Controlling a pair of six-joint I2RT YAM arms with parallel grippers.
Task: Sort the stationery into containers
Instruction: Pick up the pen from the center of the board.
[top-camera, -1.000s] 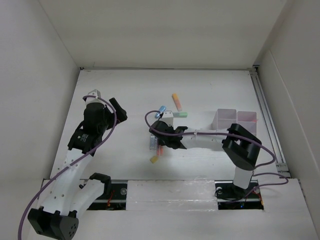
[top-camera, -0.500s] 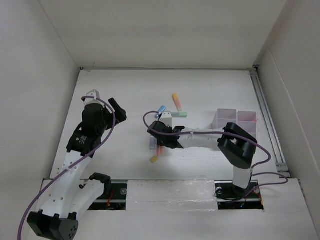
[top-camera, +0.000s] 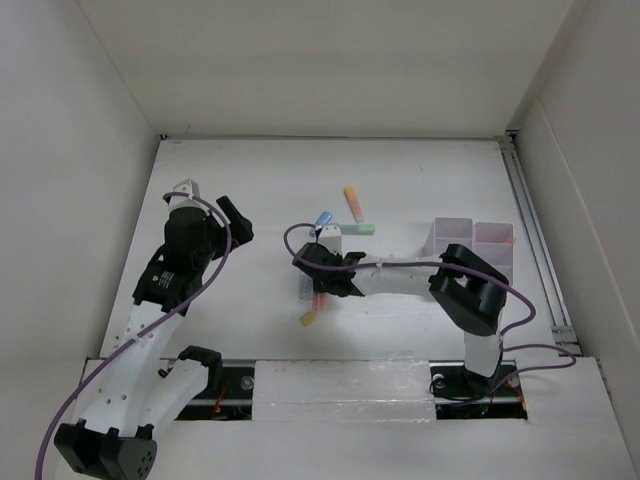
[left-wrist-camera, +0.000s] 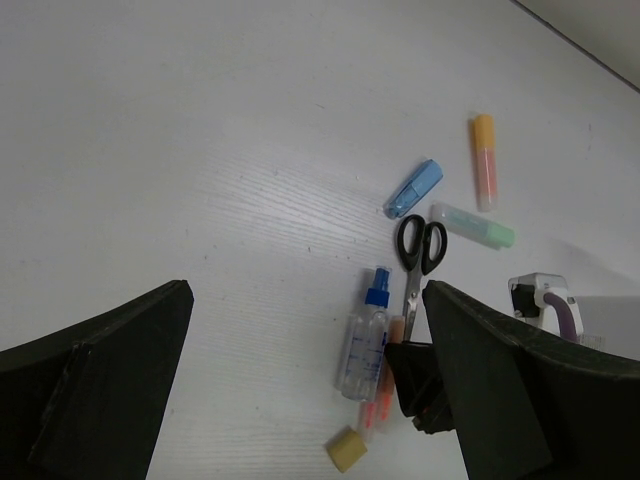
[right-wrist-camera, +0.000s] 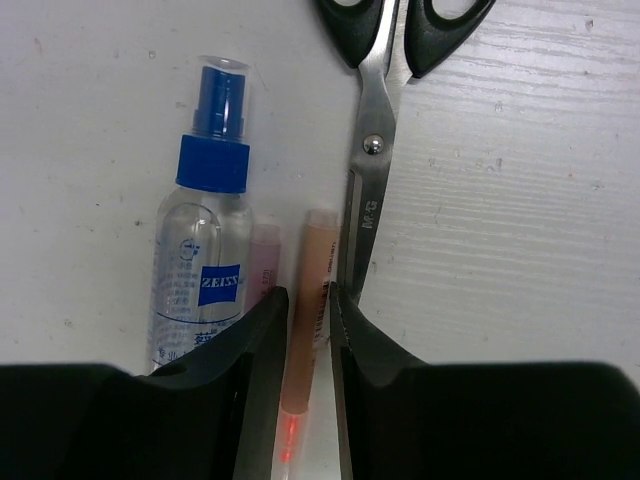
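Note:
In the right wrist view my right gripper (right-wrist-camera: 308, 300) is part open around a thin orange pen (right-wrist-camera: 315, 250) that lies flat on the table. A second, pinkish pen (right-wrist-camera: 264, 250) and the blue-capped bottle (right-wrist-camera: 205, 250) lie just left of it, and the black-handled scissors (right-wrist-camera: 370, 150) touch its right side. My left gripper (left-wrist-camera: 307, 300) hangs open above the table with nothing between its jaws, well left of the pile (top-camera: 312, 285). Beyond the pile lie the blue marker (top-camera: 322, 220), green marker (top-camera: 362, 229) and orange marker (top-camera: 353, 203). The yellow eraser (top-camera: 308, 319) sits nearer me. The containers (top-camera: 455, 235) stand at the right.
A rail (top-camera: 535, 240) runs along the table's right edge beside the bins. White walls enclose the table on the left, back and right. My right arm (top-camera: 400, 278) stretches low across the table from its base towards the pile.
My right gripper has crept slightly lower and its jaws have narrowed onto the orange pen. The left arm has barely moved.

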